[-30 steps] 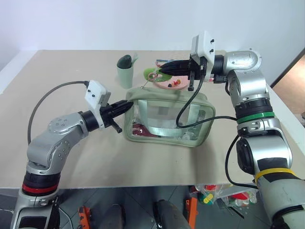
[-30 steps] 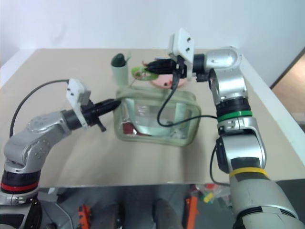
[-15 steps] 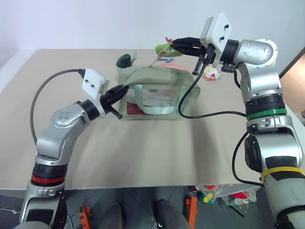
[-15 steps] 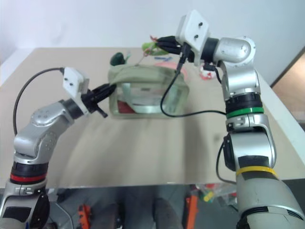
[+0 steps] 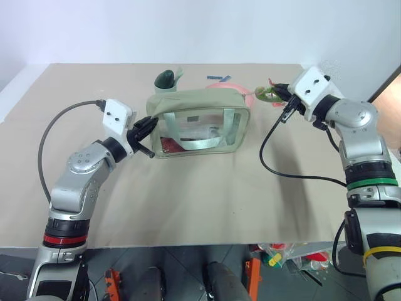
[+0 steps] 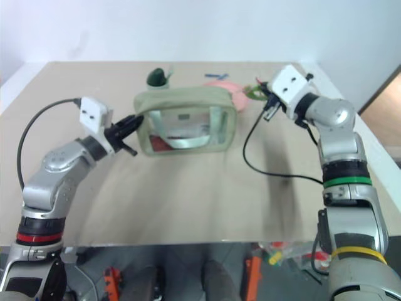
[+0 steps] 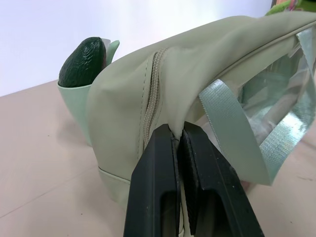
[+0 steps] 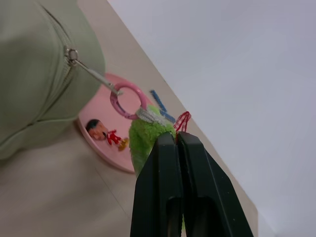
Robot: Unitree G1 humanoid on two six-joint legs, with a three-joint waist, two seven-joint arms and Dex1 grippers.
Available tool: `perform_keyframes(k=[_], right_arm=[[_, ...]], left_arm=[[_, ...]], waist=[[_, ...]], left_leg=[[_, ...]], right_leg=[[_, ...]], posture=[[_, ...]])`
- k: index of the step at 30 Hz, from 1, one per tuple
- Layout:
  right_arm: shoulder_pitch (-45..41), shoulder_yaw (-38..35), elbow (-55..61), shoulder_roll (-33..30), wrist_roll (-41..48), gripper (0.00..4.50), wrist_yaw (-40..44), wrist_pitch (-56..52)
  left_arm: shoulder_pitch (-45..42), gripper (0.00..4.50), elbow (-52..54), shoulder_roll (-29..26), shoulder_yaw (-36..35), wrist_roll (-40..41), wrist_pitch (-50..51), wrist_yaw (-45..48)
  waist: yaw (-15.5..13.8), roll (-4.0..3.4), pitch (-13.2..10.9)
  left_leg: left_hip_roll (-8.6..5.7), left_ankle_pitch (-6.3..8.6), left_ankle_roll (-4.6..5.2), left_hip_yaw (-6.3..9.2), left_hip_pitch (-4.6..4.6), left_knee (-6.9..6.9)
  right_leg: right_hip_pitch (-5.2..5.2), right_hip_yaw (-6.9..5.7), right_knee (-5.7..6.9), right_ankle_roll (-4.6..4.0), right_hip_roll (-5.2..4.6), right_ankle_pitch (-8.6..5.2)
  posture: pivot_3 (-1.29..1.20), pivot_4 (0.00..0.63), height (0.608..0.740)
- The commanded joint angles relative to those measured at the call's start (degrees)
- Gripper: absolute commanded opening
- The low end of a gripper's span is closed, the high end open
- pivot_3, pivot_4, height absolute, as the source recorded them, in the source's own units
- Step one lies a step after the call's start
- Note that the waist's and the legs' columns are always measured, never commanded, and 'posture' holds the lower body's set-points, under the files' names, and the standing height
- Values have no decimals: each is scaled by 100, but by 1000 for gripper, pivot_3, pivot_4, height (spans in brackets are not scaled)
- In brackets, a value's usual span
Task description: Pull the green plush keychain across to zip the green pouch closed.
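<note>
Table point(image 5: 188, 207) surface lies bare and broad on your near side of the pouch, and its left edge is well apart from your left fingers point(image 7: 178, 143). Those fingers are pressed together on the left end of the green pouch point(image 5: 200, 120), pinching the fabric just under the end of the zipper seam, beside a webbing strap point(image 7: 237, 128). Behind that end, touching or nearly touching the pouch, you have a sage-green cup point(image 5: 164, 84) with a dark avocado-like piece point(image 7: 83, 61) standing in it. Through the pouch's clear front panel you can see something red low at the left; the rest inside is too hazy to name. Off the pouch's right end, the zipper pull runs by a pink ring point(image 8: 127, 101) to the green plush keychain point(image 8: 148, 136), which your right fingers point(image 8: 173, 140) clamp tight, jaws fully together, above the table. Beyond them sits a pink dish point(image 8: 101, 140) holding a small figure, partly hidden by the pouch. The table's right edge is close to your right arm.
</note>
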State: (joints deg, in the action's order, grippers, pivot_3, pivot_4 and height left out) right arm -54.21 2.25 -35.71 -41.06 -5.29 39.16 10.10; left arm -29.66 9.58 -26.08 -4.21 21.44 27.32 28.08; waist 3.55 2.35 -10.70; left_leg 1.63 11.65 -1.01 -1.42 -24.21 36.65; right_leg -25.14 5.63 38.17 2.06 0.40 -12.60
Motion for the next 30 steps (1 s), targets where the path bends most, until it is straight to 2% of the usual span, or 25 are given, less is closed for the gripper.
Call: perform_keyframes(k=[1, 5, 11, 15, 18, 19, 20, 21, 22, 23, 24, 30], right_arm=[[378, -200, 387, 65, 92, 14, -241, -370], [1055, 250, 569, 690, -65, 14, -272, -423], [1157, 537, 169, 969, -349, 14, -412, -54], [915, 422, -42, 1018, -230, 14, -437, 38], [789, 21, 69, 1051, 356, 14, -219, -323], [788, -121, 162, 1055, 573, 543, -114, -420], [804, -225, 263, 1039, 741, 543, -6, -500], [840, -351, 422, 1002, 937, 979, 123, -623], [906, -517, 672, 937, 1231, 1366, 335, -843], [956, -628, 857, 891, 1431, 1381, 475, -1019], [1007, -748, 1018, 831, 1611, 1905, 593, -1177], [1342, -1225, 2035, 366, 2578, 3852, 1228, -2419]], left_arm=[[-50, 0, -11, -92, -155, -79, -48, -35], [-135, 0, -36, -24, -48, -120, -44, -41], [-253, 0, -88, 16, -64, -158, -20, -57], [-174, 0, -15, -13, -25, -117, 102, 10], [-48, 0, 90, 21, -119, 55, 267, 26], [-40, 0, 114, 23, -159, 111, 319, 27], [-42, 355, 137, 17, -195, 176, 378, 30], [-46, 833, 168, -8, -242, 255, 460, 50], [-66, 1120, 213, -37, -341, 411, 576, 92], [-82, 1194, 244, -58, -411, 520, 661, 118], [-103, 1771, 263, -97, -487, 623, 738, 156], [-288, 3733, 244, -513, -769, 1073, 1080, 521]], waist=[[-5, 1, 0], [26, 7, 5], [58, 2, 2], [71, 2, 2], [72, 2, 2], [72, 3, 2], [72, 2, 2], [72, 2, 2], [71, 2, 2], [71, 2, 2], [70, 2, 2], [66, 2, 2]], left_leg=[[2, 0, 0, 3, 1, 3], [10, -3, -1, 0, 7, 8], [10, -28, -15, -1, 8, 9], [10, -43, -11, -2, 10, 11], [11, -53, -5, -1, 12, 10], [12, -54, -3, 0, 12, 10], [12, -56, -1, 0, 12, 10], [12, -56, 0, 0, 12, 10], [12, -56, 0, 1, 12, 10], [12, -57, 0, 1, 12, 10], [12, -57, 0, 3, 9, 10], [12, -56, 0, 7, 7, 8]], right_leg=[[4, -2, 0, 0, 3, 0], [8, 5, 0, 0, 12, 8], [7, 8, -1, 11, 16, 29], [9, 11, -3, 38, 18, 30], [9, 11, -2, 37, 21, 41], [9, 10, -2, 38, 21, 42], [10, 10, -3, 38, 21, 44], [11, 10, -3, 39, 21, 44], [12, 9, -3, 39, 21, 45], [12, 10, -3, 40, 21, 45], [10, 8, -3, 40, 21, 45], [10, 3, -4, 42, 21, 43]], posture=[[0, 150, 740], [0, 150, 740], [0, 150, 740], [0, 150, 740], [0, 150, 740], [0, 150, 740], [0, 150, 740], [0, 150, 740], [0, 150, 740], [0, 150, 740], [0, 150, 740], [0, 150, 740]])
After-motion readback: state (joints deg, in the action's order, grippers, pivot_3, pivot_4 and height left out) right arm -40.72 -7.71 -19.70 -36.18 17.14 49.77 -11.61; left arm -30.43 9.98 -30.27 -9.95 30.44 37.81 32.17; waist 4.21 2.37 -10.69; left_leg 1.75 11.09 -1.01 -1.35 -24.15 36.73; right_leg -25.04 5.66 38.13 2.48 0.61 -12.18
